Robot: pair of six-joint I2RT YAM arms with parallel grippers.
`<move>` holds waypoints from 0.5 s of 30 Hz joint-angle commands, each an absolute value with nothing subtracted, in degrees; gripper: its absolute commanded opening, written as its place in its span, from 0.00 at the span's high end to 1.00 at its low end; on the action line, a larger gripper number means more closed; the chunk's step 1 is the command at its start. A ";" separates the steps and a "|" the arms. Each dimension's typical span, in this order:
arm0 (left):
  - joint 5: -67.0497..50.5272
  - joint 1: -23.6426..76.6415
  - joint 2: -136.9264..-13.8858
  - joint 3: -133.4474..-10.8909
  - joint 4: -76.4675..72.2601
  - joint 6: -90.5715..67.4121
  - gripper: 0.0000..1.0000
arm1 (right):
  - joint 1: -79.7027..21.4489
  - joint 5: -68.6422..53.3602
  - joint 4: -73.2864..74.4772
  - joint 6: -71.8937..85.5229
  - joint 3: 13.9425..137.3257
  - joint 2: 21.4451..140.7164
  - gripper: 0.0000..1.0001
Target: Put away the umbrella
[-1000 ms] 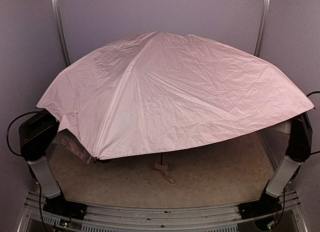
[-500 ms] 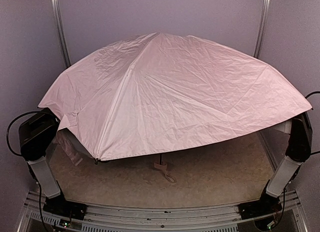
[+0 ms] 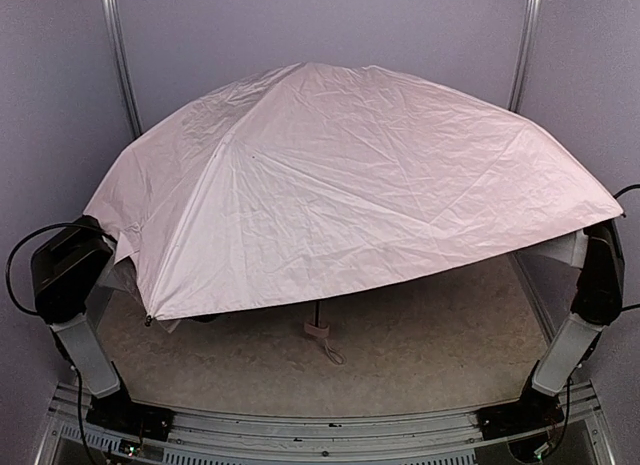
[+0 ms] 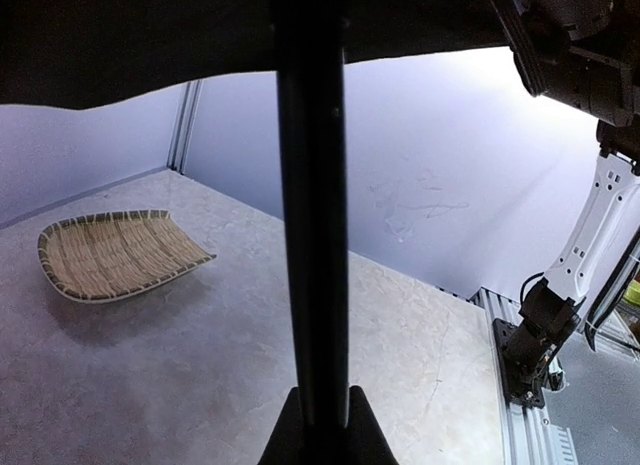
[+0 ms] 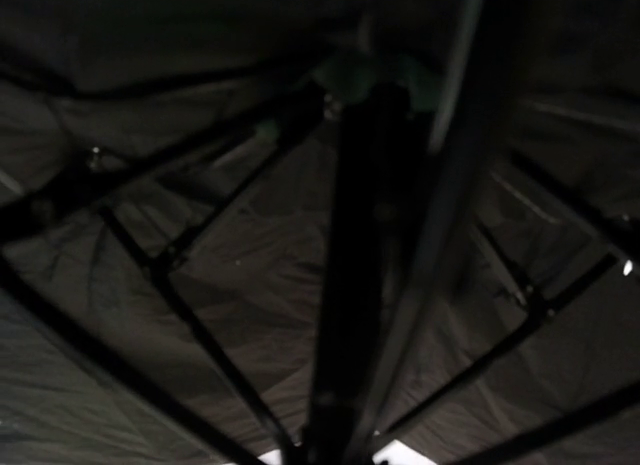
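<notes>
Umbrella (image 3: pixel 350 185) open over counter (image 3: pixel 430 325). Left tool (image 4: pixel 322 430) clamped shaft (image 4: pixel 312 235). Right tool (image 4: pixel 540 25) grip untellable, too dark. Risk: shaft slipping, ribs snagging arms.

the umbrella (image 3: pixel 350 185) has matt, crinkled cloth; the tray (image 4: pixel 115 255) is woven from cane-like strips.

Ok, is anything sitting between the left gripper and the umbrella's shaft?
Nothing visible. In the left wrist view the umbrella shaft runs straight down between the fingertips of the left gripper, which close on it. The woven tray lies on the table, off to one side, apart from the shaft.
</notes>
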State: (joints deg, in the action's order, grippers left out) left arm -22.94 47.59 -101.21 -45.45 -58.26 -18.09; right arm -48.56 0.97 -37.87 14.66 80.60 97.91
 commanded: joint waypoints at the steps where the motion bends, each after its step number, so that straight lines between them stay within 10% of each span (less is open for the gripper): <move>1: -21.18 44.41 -94.81 -46.84 -62.05 -12.93 1.00 | -48.21 -9.33 -31.07 12.05 80.30 97.30 0.91; 15: -21.84 41.40 -87.01 -48.89 -65.46 -6.20 1.00 | -50.58 -13.98 -29.61 11.47 70.11 99.28 0.87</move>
State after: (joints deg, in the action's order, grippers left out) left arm -23.94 43.09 -94.52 -45.32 -48.05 -6.44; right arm -49.36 -8.80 -42.35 12.29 75.24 96.05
